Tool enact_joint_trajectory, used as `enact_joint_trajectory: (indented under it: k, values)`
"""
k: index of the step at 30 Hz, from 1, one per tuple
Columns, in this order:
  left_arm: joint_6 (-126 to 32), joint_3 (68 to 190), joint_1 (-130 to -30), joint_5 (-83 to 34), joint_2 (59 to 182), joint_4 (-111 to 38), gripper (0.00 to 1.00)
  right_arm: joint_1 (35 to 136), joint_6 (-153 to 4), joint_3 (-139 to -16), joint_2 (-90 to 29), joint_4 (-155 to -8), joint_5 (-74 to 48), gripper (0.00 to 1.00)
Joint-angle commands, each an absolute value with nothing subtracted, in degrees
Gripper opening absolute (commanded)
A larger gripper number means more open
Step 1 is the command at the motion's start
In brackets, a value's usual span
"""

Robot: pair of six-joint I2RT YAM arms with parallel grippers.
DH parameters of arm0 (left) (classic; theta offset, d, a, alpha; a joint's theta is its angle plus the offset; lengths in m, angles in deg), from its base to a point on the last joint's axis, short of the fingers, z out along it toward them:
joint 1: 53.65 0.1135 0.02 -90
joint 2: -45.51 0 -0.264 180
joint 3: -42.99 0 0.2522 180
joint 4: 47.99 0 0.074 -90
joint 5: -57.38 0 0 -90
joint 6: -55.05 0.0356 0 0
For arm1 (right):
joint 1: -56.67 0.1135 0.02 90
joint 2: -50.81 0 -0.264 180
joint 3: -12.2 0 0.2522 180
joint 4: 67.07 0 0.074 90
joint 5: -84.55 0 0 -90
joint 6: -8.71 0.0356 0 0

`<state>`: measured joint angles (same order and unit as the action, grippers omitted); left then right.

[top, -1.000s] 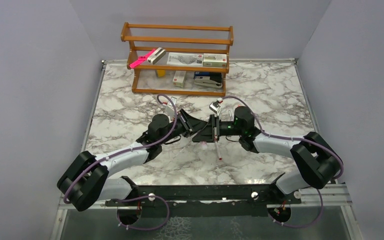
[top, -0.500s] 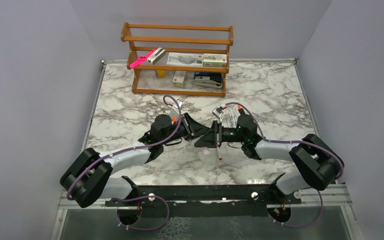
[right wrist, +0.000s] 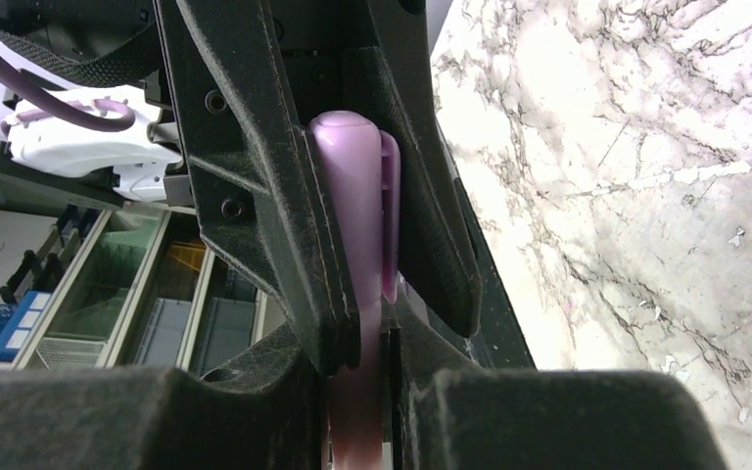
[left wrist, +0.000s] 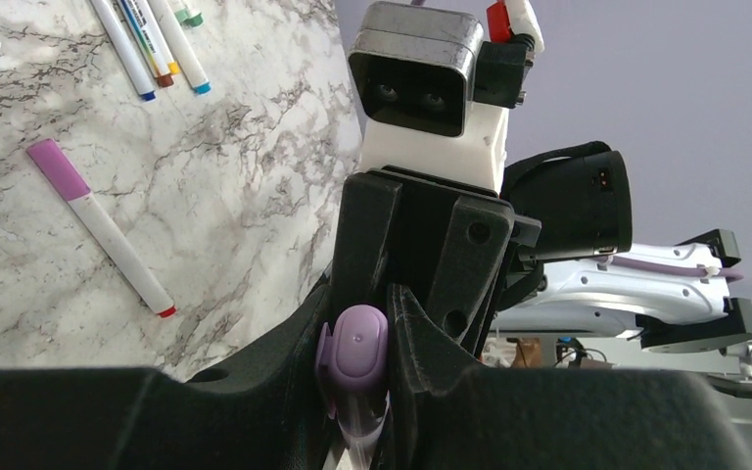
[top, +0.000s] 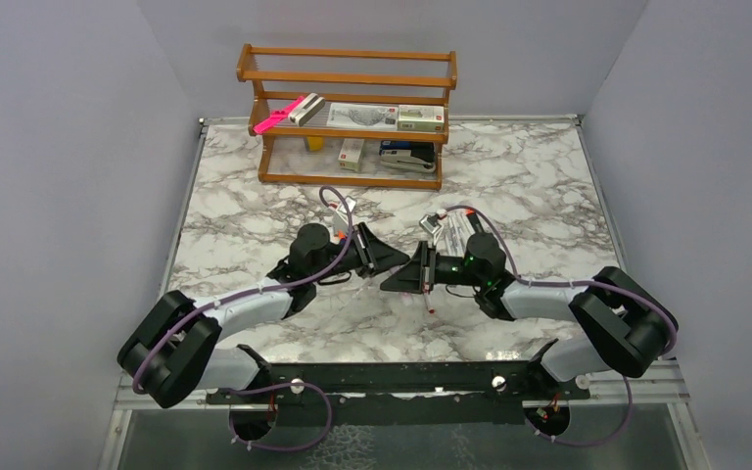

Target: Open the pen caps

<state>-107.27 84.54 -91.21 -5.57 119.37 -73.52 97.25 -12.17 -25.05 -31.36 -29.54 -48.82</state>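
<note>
1. Centrally, above the marbled desk [top: 255, 225], the left hand [top: 392, 258] and the right hand [top: 399, 278] are brought tip to tip, with the arms reaching inward from either side.
2. One lilac pen [left wrist: 352, 345] is pinched by both hands at once, each pressed in against it from two sides.
3. Its lilac cap [right wrist: 350, 196], rounded at the end and bearing a clip, is seen clamped from both sides in the right wrist view, while a paler length runs down into the blurred near fingers.
4. The left hand has the cap and the right hand the barrel.
5. A second marker [left wrist: 108, 235], white-barrelled with a lilac cap and a red end, is laid flat on the desk, apart from the hands.
6. Several more white markers [left wrist: 152, 49] with coloured ends are laid close together farther off on the desk.
7. A wooden rack [top: 352, 78] is stood at the far side of the desk, with small boxes [top: 419, 117] and a bright-pink item [top: 277, 116] kept on its shelves.
</note>
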Motion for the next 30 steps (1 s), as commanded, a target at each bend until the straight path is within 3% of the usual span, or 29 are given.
enact_joint_trajectory:
  k: [1,12,18,30]
  values:
    - [-106.4,83.0,-84.3,-21.9,116.3,-80.2,0.0,98.7,-13.1,-20.6,-30.4,-34.3,-56.0,0.01]
    - [-108.6,79.0,-83.2,-30.8,111.5,-80.1,0.0,102.5,-12.0,-21.1,-32.4,-32.3,-53.2,0.01]
    - [-107.6,80.3,-81.2,-27.2,111.6,-78.6,0.0,102.8,-12.8,-21.2,-31.9,-33.4,-53.0,0.01]
    - [-95.5,88.6,-76.2,-11.2,112.2,-55.9,0.0,102.5,-33.2,-35.1,-23.5,-71.6,-40.7,0.01]
